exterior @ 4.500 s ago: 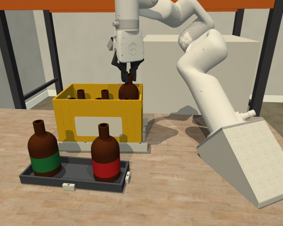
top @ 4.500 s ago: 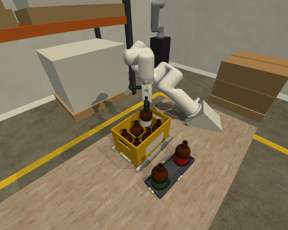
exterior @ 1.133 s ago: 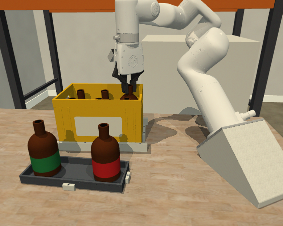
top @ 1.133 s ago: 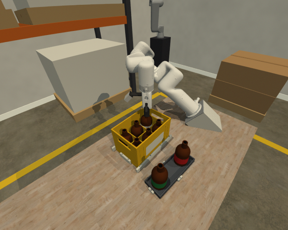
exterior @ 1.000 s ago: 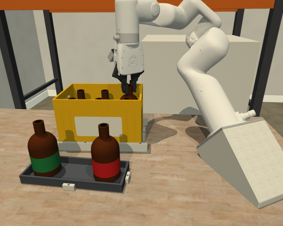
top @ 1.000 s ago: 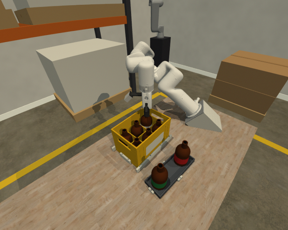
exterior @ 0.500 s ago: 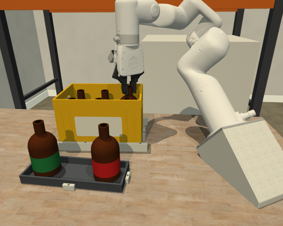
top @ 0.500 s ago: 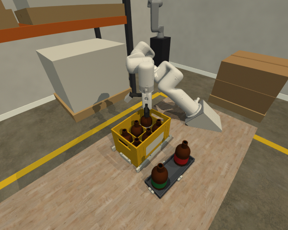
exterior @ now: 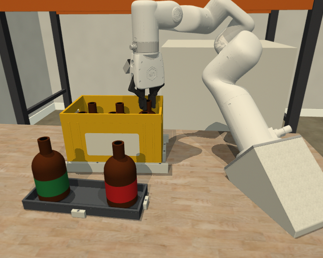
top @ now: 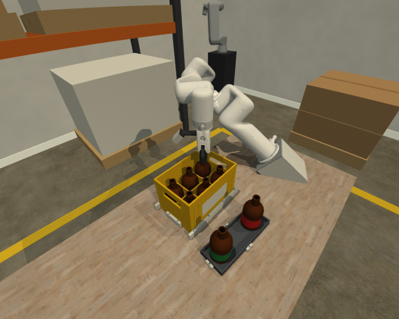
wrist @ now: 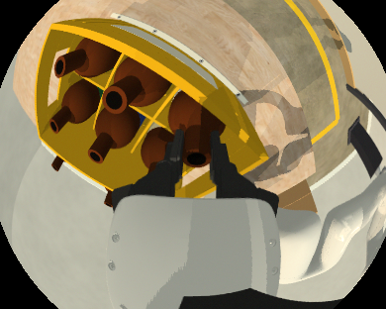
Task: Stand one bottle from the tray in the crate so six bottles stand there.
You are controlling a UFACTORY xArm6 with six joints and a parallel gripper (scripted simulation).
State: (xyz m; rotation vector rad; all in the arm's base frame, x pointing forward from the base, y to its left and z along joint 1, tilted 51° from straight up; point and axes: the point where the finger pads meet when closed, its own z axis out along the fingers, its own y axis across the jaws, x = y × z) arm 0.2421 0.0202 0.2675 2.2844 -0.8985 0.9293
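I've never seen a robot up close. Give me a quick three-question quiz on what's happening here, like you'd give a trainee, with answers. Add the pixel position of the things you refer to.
1. How many bottles are inside the yellow crate (top: 174, 210) (exterior: 111, 121) (wrist: 81, 149)?
2. True or false: the red-banded bottle (top: 251, 214) (exterior: 120, 177) stands on the tray (top: 241, 236) (exterior: 85, 194).
3. What is the hand (top: 202, 162) (exterior: 148, 106) (wrist: 197, 141) closed on?
A) the crate's rim
B) nothing
C) a brown bottle's neck (exterior: 148, 105) (wrist: 196, 158)

Key: 1. six; 2. true; 3. C

Smooth yellow plastic crate (top: 174, 210) (exterior: 108, 122) (wrist: 76, 31); wood-grain tabletop (top: 131, 260) (exterior: 184, 222) (wrist: 205, 30).
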